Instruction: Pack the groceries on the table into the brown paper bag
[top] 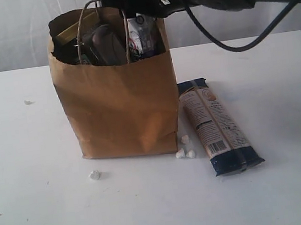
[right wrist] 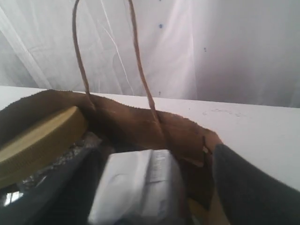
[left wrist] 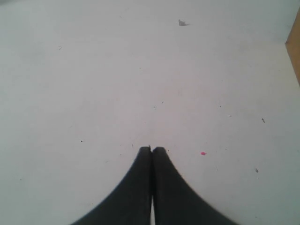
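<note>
Right claw (top: 128,10) hangs wide open and empty over the tall kraft-brown paper bag (top: 120,111). The long dark-blue noodle packet (top: 217,126) lies flat just right of the bag, long axis running back-to-front. So that arm's way nearer than the shut left claw (left wrist: 152,150).

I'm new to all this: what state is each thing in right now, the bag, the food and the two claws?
brown paper bag, upright, top open, groceries inside.
noodle packet, lying flat on the table beside the bag.
white-blue carton, standing in the bag.
gold-lidded jar, tilted inside the bag.
left claw, shut, empty.
right claw, open at the carton.
</note>
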Robot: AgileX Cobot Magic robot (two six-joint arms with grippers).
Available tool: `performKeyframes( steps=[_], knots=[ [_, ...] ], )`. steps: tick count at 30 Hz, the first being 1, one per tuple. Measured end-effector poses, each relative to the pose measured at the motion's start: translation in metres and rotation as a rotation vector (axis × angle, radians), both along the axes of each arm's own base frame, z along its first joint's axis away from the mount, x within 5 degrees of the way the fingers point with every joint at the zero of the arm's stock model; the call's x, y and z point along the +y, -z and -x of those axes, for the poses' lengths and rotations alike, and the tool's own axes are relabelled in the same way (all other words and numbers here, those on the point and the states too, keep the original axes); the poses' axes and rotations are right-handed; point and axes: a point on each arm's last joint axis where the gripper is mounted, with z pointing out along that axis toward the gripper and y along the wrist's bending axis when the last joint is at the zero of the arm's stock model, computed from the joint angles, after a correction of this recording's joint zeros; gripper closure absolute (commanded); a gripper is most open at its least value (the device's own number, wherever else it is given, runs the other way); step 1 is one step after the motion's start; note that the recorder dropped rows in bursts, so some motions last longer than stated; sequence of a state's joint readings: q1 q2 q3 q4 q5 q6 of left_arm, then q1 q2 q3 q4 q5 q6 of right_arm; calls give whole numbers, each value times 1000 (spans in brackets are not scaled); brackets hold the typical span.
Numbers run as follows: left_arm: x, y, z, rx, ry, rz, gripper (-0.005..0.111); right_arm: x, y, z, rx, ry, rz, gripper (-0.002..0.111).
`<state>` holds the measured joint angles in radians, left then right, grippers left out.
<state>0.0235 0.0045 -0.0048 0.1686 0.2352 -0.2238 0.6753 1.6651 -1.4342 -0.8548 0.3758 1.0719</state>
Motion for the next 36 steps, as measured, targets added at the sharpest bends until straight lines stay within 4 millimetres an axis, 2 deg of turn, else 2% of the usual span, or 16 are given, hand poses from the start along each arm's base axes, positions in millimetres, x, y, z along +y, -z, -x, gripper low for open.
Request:
performKeyframes(
  steps=[13, 17, 19, 24, 26, 28, 31, 36],
  knots=[
    [0, 0, 0, 0, 0, 0, 107, -2, 8, -1, 42, 33, 48, 40],
    [0, 0, 0, 0, 0, 0, 107, -2, 8, -1, 40, 30, 55, 45],
    [0, 0, 0, 0, 0, 0, 107, -3, 2, 1, 16, 12, 47, 48],
    [0, 0, 0, 0, 0, 0, 107, -24, -49, 28, -109, -8, 11, 56],
    [0, 0, 0, 0, 0, 0, 107, -39, -63, 38, -117, 37, 80, 62],
    [0, 0, 0, 0, 0, 0, 107, -54, -64, 46, -65, 82, 224, 72],
    [0, 0, 0, 0, 0, 0, 107, -72, -53, 55, 76, 106, 504, 82],
    [0, 0, 0, 0, 0, 0, 107, -91, -30, 67, 304, 147, 751, 94]
  ],
)
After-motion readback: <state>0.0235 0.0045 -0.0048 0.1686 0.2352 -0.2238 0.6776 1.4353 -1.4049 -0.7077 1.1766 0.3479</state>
